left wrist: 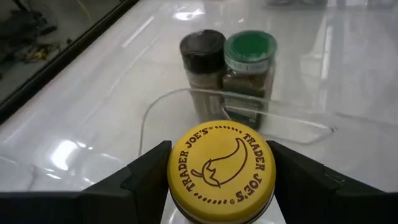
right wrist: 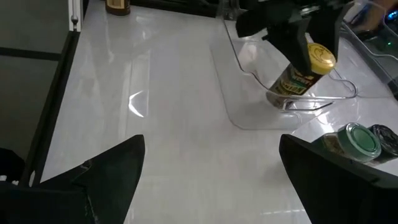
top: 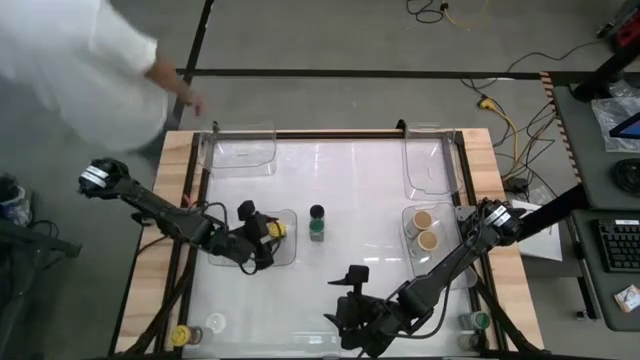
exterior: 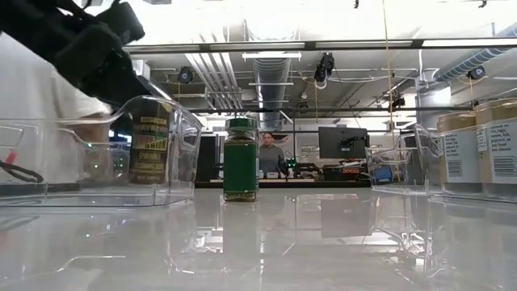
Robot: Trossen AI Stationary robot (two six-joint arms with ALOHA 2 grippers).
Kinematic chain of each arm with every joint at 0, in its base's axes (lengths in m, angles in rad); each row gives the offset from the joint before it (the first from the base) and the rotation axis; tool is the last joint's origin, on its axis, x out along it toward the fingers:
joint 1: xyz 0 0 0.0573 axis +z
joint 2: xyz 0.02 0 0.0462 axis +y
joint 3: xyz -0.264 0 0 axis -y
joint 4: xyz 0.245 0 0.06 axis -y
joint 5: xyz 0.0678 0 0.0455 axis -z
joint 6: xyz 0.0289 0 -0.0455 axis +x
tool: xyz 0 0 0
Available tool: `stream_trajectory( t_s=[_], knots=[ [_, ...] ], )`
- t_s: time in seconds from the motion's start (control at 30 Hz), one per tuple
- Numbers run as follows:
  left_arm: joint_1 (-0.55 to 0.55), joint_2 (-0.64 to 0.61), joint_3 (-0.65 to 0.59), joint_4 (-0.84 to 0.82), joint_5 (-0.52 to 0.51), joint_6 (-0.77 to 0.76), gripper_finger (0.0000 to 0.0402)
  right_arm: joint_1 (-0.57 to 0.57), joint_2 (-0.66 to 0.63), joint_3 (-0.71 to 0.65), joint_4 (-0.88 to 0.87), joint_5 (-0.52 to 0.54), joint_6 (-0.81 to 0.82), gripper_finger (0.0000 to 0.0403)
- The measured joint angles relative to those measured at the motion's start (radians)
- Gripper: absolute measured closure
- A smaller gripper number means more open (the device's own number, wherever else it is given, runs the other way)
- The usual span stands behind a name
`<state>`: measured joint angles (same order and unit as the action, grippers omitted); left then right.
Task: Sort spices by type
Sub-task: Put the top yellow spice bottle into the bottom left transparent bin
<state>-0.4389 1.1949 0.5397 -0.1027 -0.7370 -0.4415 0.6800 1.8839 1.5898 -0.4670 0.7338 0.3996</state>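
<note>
The left gripper [left wrist: 221, 180] is closed around a small jar with a round yellow lid [left wrist: 221, 171]. It holds this jar inside a clear plastic tray [top: 285, 252] on the white table [top: 330, 170]. Just beside that tray stand a jar with a green lid [top: 317, 231] and a jar with a black lid [top: 317, 212], touching each other. The right gripper [right wrist: 211, 180] hangs over the bare table, well apart from the tray, with its fingers wide open and nothing in them. Two jars with tan lids [top: 425, 229] sit in another clear tray [top: 412, 250] near the right arm.
</note>
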Motion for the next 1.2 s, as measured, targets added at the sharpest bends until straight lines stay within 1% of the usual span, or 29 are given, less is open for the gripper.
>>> stream_trajectory(
  t_s=[0.17,0.33,0.43,0.7,0.83,1.03,1.2],
  knots=[
    [0.068,-0.004,-0.04,0.067,0.073,0.016,0.0177,0.0,0.0,0.0,0.0,0.0,0.0,0.0039],
    [0.128,-0.003,-0.075,0.172,0.127,0.017,0.0177,0.0,0.001,0.0,0.0,0.0,0.0,0.0039],
    [0.139,-0.002,-0.076,0.201,0.126,0.02,0.0177,0.0,0.001,0.0,0.0,0.0,0.0,0.0039],
    [0.14,0.004,-0.078,0.197,0.127,0.016,0.0177,0.0,0.001,0.0,0.0,0.0,0.006,0.0039],
    [0.14,0.035,-0.078,0.209,0.125,0.007,0.0177,0.0,0.002,-0.003,-0.001,0.0,0.01,0.0039],
    [0.14,0.093,-0.076,0.274,0.108,0.006,0.0177,0.0,0.002,-0.009,0.0,0.0,0.012,0.0039],
    [0.14,0.105,-0.075,0.286,0.107,0.007,0.0177,0.0,0.002,-0.01,0.0,0.0,0.012,0.0039]
  ],
)
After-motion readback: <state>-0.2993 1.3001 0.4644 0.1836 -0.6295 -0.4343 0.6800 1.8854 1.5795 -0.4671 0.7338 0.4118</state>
